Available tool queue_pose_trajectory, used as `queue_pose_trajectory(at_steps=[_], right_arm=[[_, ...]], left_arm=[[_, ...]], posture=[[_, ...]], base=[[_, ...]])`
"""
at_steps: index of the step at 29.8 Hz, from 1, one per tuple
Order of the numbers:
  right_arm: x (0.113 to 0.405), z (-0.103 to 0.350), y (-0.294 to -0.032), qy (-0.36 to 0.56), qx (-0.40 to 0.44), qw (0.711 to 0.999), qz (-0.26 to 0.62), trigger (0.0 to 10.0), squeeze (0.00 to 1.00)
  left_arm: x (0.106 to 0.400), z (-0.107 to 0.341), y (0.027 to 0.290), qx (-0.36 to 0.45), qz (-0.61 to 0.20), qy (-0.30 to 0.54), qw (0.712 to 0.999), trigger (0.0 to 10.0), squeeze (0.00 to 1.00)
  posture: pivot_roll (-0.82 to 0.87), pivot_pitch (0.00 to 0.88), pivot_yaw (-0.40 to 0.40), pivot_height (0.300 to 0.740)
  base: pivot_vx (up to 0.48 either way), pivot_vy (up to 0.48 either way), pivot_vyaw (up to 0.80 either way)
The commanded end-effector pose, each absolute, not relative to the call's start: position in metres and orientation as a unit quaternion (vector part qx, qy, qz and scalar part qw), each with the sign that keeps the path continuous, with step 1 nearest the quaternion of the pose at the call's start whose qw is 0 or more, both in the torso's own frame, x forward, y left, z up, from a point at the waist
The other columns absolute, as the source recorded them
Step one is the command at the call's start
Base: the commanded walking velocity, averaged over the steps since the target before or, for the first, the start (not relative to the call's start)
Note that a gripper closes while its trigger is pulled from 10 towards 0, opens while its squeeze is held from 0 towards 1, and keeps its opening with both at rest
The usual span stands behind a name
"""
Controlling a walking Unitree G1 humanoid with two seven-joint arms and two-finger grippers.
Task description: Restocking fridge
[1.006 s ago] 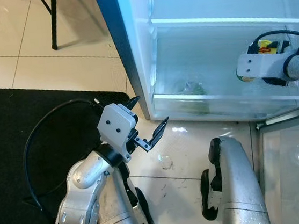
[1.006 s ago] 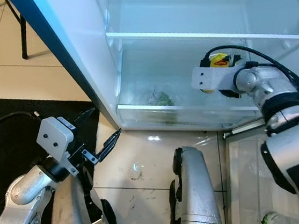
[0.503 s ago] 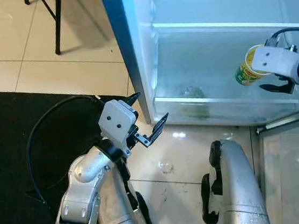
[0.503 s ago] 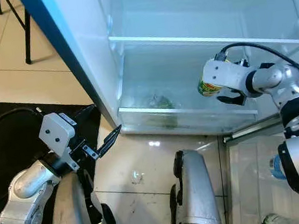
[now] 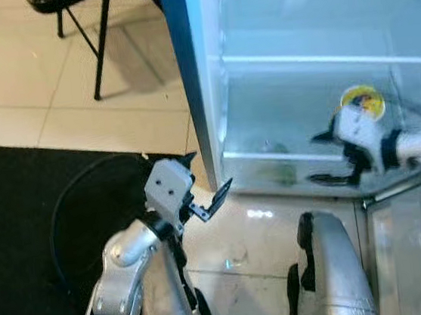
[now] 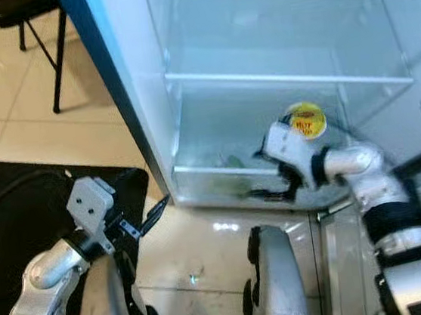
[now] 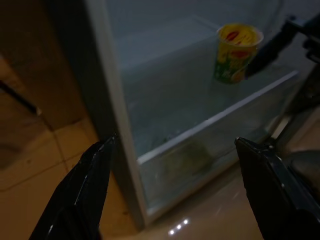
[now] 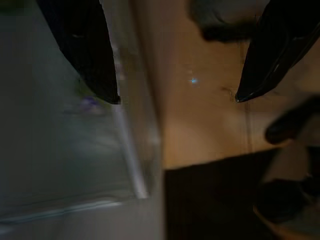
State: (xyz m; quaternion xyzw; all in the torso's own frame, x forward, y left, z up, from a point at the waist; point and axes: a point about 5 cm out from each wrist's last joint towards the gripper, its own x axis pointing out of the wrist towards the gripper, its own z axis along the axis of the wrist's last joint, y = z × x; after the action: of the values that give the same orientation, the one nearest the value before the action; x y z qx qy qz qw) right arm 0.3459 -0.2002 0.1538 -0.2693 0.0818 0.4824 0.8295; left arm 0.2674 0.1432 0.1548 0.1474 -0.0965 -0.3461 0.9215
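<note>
yellow-lidded green and yellow paper cup (image 7: 236,54) stands upright on the lower glass shelf (image 6: 227,169) inside the open white fridge (image 5: 299,64), toward the right side of the compartment; its round yellow lid with a red mark faces up in the head views (image 6: 306,119). right gripper (image 5: 331,159) sits just in front of and below the cup, at the front edge of that shelf, black fingers spread wide with nothing between them; apart from the cup, though in the head views the white wrist housing overlaps the cup's side so the gap is hard to judge. in the left wrist view one dark finger lies just beside the cup's right side. a second glass shelf (image 6: 285,79) runs above, bare as far as visible. something small and greenish (image 6: 234,162) lies low at the front left of the lower shelf, too blurred to tell what. fridge's blue-edged side panel (image 5: 182,77) runs down to the glossy beige tile floor (image 5: 19,80). left gripper (image 5: 207,181) is held out in front of the fridge's lower left corner, over the floor, fingers spread, holding nothing; its silver arm (image 5: 125,274) bends up from below. a black mat (image 5: 23,247) covers the floor on the robot's left, with a black cable (image 5: 61,212) looping over it. black metal chair legs (image 5: 102,40) stand on the tile farther back on the left. the robot's two silver legs (image 5: 330,273) show at the bottom.
</note>
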Motion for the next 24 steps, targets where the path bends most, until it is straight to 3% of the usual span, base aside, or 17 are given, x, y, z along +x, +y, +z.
queue_pose_trajectory(at_steps=[1, 3, 7, 8, 16, 24], right_arm=[[0.340, 0.138, -0.196, 0.091, -0.248, 0.840, 0.475, 10.0, 0.00], [0.340, 0.138, -0.196, 0.091, -0.248, 0.840, 0.475, 10.0, 0.00], [0.329, 0.094, -0.165, 0.119, -0.170, 0.863, 0.461, 10.0, 0.00], [0.319, 0.069, -0.149, 0.145, -0.116, 0.873, 0.451, 10.0, 0.00], [0.294, 0.033, -0.129, 0.194, -0.060, 0.878, 0.434, 10.0, 0.00], [0.274, 0.000, -0.124, 0.257, -0.064, 0.875, 0.404, 10.0, 0.00]], left_arm=[[0.264, 0.139, 0.146, 0.146, -0.342, -0.075, 0.925, 10.0, 0.00], [0.264, 0.139, 0.146, 0.146, -0.342, -0.075, 0.925, 10.0, 0.00], [0.263, 0.109, 0.152, 0.129, -0.324, -0.032, 0.937, 10.0, 0.00], [0.261, 0.090, 0.156, 0.118, -0.313, -0.003, 0.942, 10.0, 0.00], [0.256, 0.055, 0.164, 0.091, -0.281, 0.049, 0.954, 10.0, 0.00], [0.245, 0.016, 0.184, 0.049, -0.219, 0.118, 0.967, 10.0, 0.00]], posture=[[0.03, 0.258, -0.041, 0.375], [0.03, 0.258, -0.041, 0.375], [0.02, 0.217, -0.045, 0.375], [0.00, 0.189, -0.048, 0.375], [0.00, 0.150, -0.055, 0.390], [0.00, 0.131, -0.054, 0.420]], base=[[0.000, 0.000, 0.00], [0.000, 0.000, 0.00], [0.000, 0.000, 0.00], [0.000, 0.000, 0.00], [0.000, 0.000, 0.00], [0.000, 0.000, 0.00]])
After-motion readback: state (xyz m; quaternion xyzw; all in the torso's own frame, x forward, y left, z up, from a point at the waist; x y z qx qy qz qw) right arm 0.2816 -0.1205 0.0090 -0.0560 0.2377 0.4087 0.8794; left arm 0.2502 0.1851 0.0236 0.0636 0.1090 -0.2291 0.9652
